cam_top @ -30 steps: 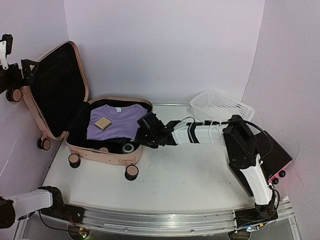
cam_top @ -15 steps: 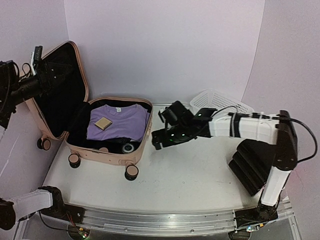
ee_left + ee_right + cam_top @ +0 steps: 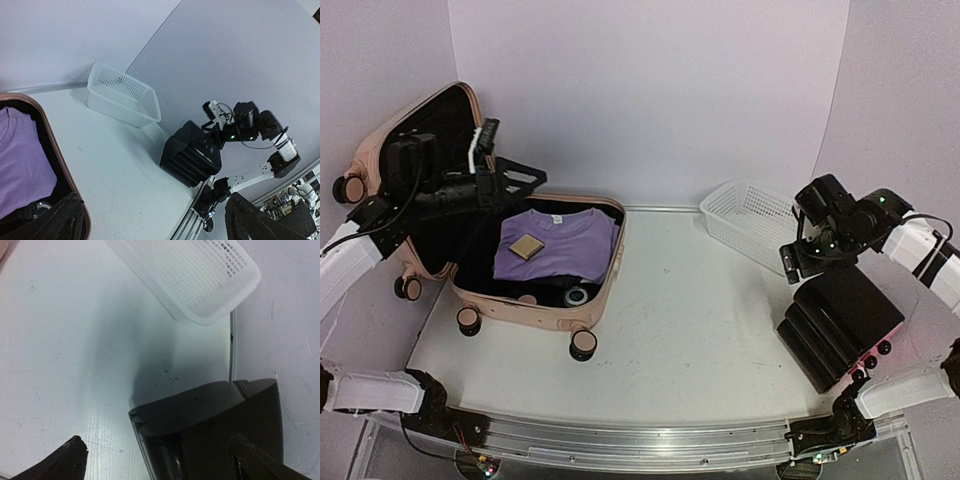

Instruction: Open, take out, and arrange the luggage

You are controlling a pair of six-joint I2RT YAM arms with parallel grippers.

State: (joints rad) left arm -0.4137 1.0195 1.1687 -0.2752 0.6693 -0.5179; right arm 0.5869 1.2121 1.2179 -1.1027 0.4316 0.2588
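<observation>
Right end effector (image 3: 156,452) withdrew from one luggage (image 3: 542,306) to one basket (image 3: 760,215).

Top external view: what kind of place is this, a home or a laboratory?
Most likely a robot laboratory booth. Plain lilac walls enclose a white table, two robot arms stand on an aluminium rail at its near edge, and a pink suitcase and white mesh basket sit on it.

The top camera sits high at the near edge, looking down over the whole counter (image 3: 690,340) toward the far wall (image 3: 650,100). The left wrist camera, raised at far left over the open luggage (image 3: 535,305), looks right across the counter. The right wrist camera looks down closely at the right side. All three views share the white basket (image 3: 755,212) and black box (image 3: 840,325).
</observation>
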